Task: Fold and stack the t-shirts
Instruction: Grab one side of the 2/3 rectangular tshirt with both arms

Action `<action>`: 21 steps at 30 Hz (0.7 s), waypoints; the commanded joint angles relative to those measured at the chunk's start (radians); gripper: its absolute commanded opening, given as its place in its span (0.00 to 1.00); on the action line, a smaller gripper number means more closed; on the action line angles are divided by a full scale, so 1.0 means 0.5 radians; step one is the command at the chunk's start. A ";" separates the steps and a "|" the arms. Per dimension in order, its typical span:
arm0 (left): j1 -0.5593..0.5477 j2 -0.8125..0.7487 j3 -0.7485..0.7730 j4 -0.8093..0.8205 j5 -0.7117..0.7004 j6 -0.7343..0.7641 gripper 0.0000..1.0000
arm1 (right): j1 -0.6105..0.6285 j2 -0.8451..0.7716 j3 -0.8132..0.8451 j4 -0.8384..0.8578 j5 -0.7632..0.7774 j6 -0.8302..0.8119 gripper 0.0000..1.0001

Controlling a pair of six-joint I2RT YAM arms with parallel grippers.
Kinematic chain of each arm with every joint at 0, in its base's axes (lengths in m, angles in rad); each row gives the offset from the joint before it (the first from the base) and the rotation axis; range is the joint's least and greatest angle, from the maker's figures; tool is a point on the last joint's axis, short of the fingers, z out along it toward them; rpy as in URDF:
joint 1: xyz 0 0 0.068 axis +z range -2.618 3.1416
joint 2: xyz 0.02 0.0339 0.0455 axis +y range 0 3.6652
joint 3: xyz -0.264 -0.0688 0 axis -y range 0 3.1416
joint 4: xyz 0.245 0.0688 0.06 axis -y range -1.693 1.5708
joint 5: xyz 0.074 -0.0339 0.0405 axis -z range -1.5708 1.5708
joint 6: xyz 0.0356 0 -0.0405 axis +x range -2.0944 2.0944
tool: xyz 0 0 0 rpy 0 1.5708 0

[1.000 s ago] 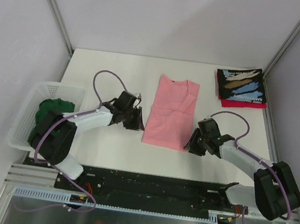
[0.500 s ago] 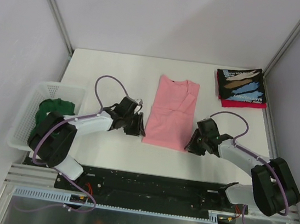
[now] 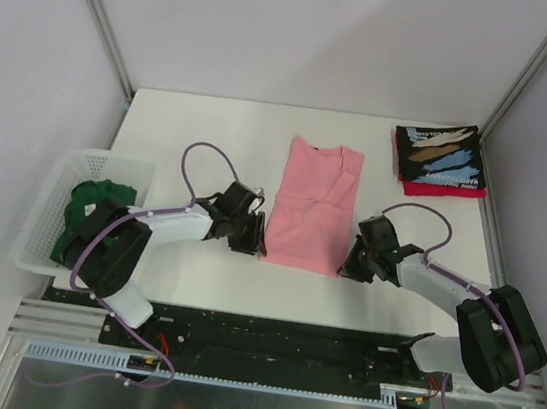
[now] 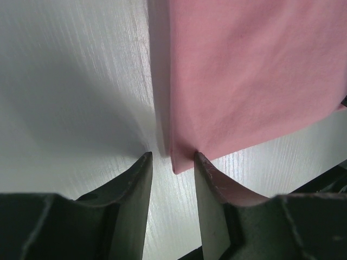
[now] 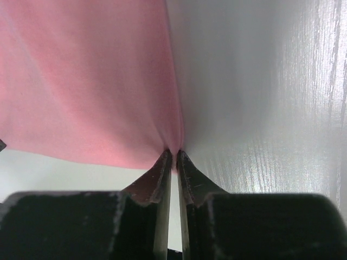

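While the pink t-shirt (image 3: 311, 210) is lying on the table (image 3: 194, 118), long axis 12-to-6, left gripper (image 3: 252, 235) and right gripper (image 3: 352, 260) are flanking its near corners at 9 and 3.
Left wrist: jaws standing apart, corner sitting between them.
Right wrist: jaws clamping the hem, a grip unreadable overhead.

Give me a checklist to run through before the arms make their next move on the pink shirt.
1. The right gripper pinches the pink shirt at its near corner: ok.
2. The left gripper is closed on its corner: not ok, jaws open, corner lying between them.
3. Shirt lying flat on the table: ok.
4. Right pinch holds every layer: cannot tell.
5. The folded stack sits apart from it: ok.
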 commanded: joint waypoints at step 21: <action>-0.098 0.075 -0.006 0.059 -0.026 -0.046 0.31 | 0.008 0.018 0.001 0.010 0.027 -0.012 0.05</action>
